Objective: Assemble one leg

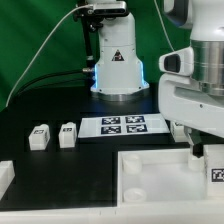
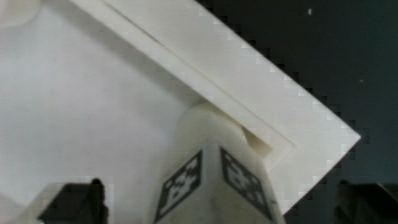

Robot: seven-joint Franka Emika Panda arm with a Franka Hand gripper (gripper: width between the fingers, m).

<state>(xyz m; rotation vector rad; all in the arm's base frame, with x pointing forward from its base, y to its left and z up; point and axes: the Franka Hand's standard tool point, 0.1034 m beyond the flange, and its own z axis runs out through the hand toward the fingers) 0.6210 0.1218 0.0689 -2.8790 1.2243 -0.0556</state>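
At the surface's near right corner, the pincer (image 2: 210, 205) is open around a leg (image 2: 217, 170) in the tray (image 1: 155, 170) corner; insertion step, I judge. Next: close on the leg, turn it to screw it in.

Exterior view: a fixed camera set low and close to the desk (image 1: 40, 160), facing the arm's base (image 1: 118, 65) across the black surface. The marker board (image 1: 122, 125) lies mid-frame; the near edge is filled by the white tray (image 1: 150, 180), cropped at the bottom. The wrist housing (image 1: 200, 80) looms large at the exterior view's right, very near the lens.

Wrist view: looks steeply down past the dark fingers (image 2: 75, 203), very close to a tray corner (image 2: 294, 130). The tagged leg (image 2: 217, 175) appears in both views, probably the same block (image 1: 212, 165); focus is soft.
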